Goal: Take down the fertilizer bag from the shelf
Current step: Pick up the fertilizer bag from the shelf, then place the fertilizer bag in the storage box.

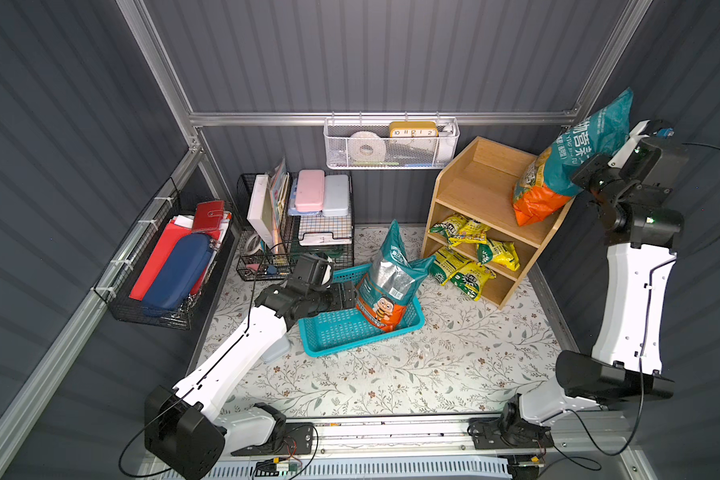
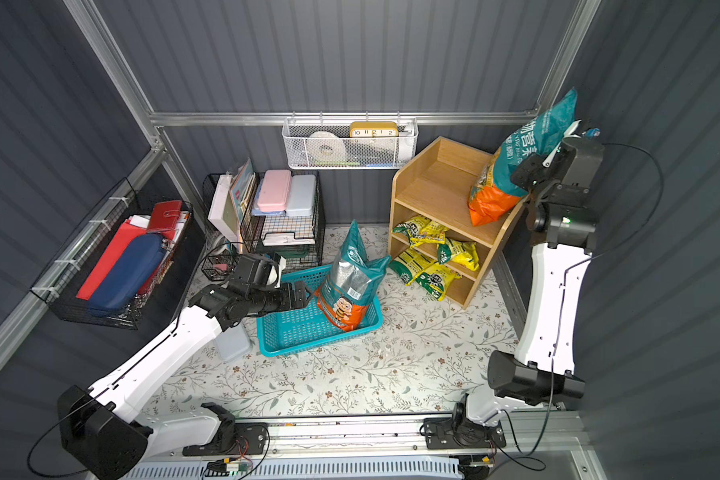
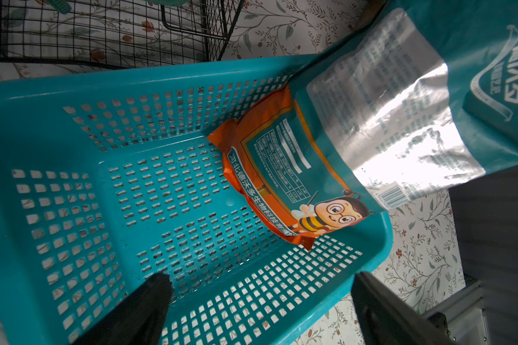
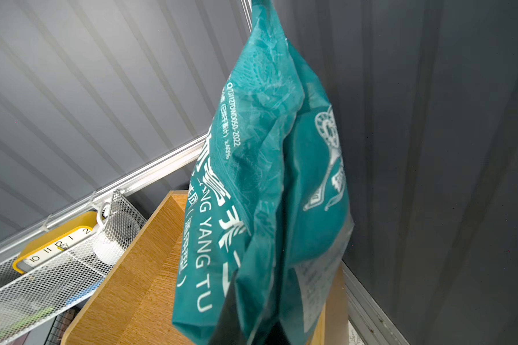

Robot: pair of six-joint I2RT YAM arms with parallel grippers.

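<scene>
The fertilizer bag, teal with an orange bottom, stands tilted over the top tier of the wooden shelf, its bottom at the right side panel. My right gripper is shut on the bag's upper part. In the right wrist view the bag rises from the right gripper. My left gripper hangs open over the teal basket. Nothing is between its fingers.
A second teal and orange bag leans in the basket. Yellow-green packets fill the shelf's lower tiers. A white mesh wall basket, a black wire rack and a wall-hung wire basket line the walls.
</scene>
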